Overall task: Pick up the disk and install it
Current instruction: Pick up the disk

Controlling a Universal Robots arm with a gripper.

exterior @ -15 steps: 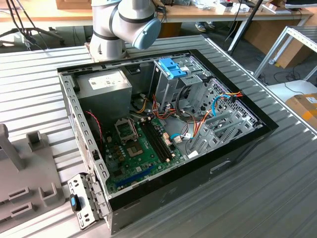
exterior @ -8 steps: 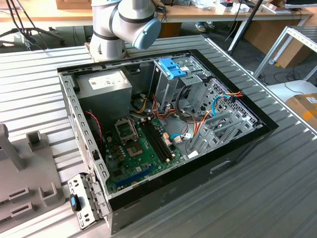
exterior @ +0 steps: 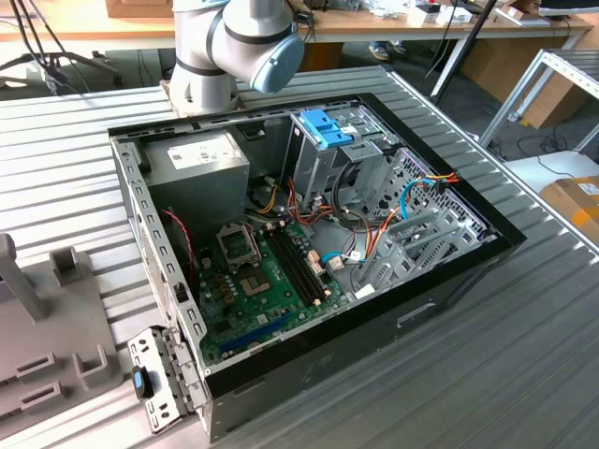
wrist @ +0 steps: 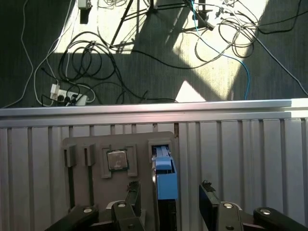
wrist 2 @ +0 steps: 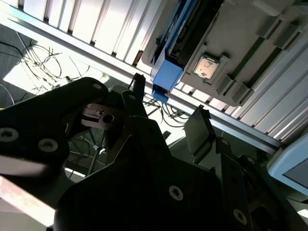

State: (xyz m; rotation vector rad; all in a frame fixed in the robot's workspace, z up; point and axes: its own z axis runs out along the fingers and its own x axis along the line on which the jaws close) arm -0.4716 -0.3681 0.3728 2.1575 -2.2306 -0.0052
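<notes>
Gripper: in both wrist views the gripper (wrist: pixel 171 185) (wrist 2: pixel 169 94) is spread wide with nothing in it. Its dark fingers (wrist: pixel 208 207) sit one on each side of the disk, with a visible gap on both sides, so no contact.
Disk: the disk (wrist: pixel 163 180) (wrist 2: pixel 168 72) stands on its edge in a slot of the grey fixture (wrist: pixel 96 144), right between the fingers.
Disk looks: seen edge-on, it's a thin dark body with a light-blue plastic bracket capping the near end, and a little blue tab sticking out.
Neighbours: a square processor chip (wrist: pixel 117 160) lies flat in a pocket just beside the disk's slot. The narrow slots past it hold thin memory sticks.
Writing: the power-supply box (exterior: pixel 201 159), in the upper left of the PC case (exterior: pixel 440 299), has a white label, but its print can't be made out. The chip's lid markings can't be made out either.
Edges: the fixture sits near the edge rail (wrist: pixel 144 110) of the ribbed table (wrist: pixel 250 159). Beyond the rail is floor with loose cables (wrist: pixel 91 62) and a power strip (wrist: pixel 67 94).
Room: in the exterior view there's bare ribbed tabletop around the case, mostly toward the exterior view's right and the lower edge of the frame.
Case: it's open, with the board showing and the blue tabs (exterior: pixel 328 126) on the tall cage near the top centre. The arm base (exterior: pixel 234 47) is just behind it.
</notes>
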